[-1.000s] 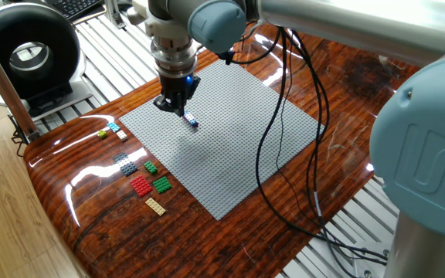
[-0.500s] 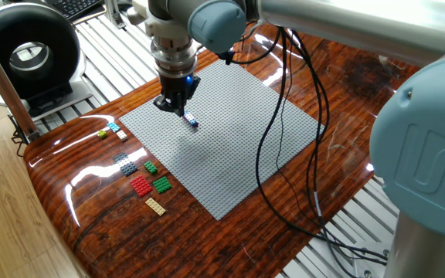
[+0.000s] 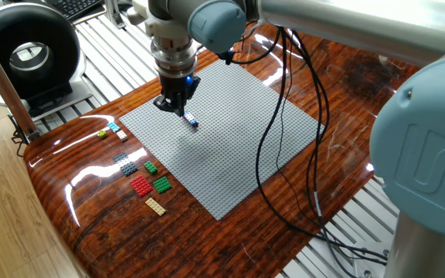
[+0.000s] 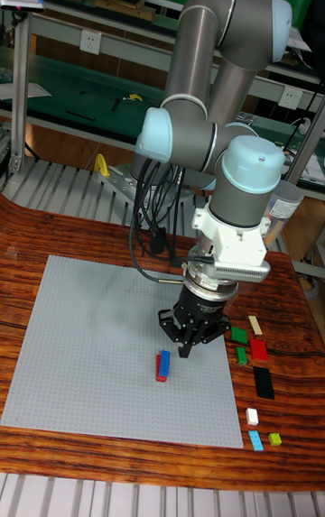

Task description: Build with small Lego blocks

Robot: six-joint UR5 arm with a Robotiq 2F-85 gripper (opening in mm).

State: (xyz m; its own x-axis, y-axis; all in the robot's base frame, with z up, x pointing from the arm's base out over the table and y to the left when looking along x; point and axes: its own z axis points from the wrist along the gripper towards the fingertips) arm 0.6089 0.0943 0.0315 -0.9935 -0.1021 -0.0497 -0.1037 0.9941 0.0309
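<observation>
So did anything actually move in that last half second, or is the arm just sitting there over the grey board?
Nothing visibly changed. The end effector hangs in the same spot over the grey baseplate, just above the small red and blue blocks on it. The loose blocks on the wooden table beside the baseplate lie exactly as before.

Red-and-blue stacked bricks [image 4: 162, 364] lie flat on the grey baseplate [image 3: 230, 162]. Loose blocks at its 9 o'clock edge in fixed view: cyan [image 3: 113, 126], yellow-green [image 3: 103, 134], white [image 3: 120, 135], grey [image 3: 126, 164], green [image 3: 161, 184], red [image 3: 140, 185], tan [image 3: 155, 206].
</observation>
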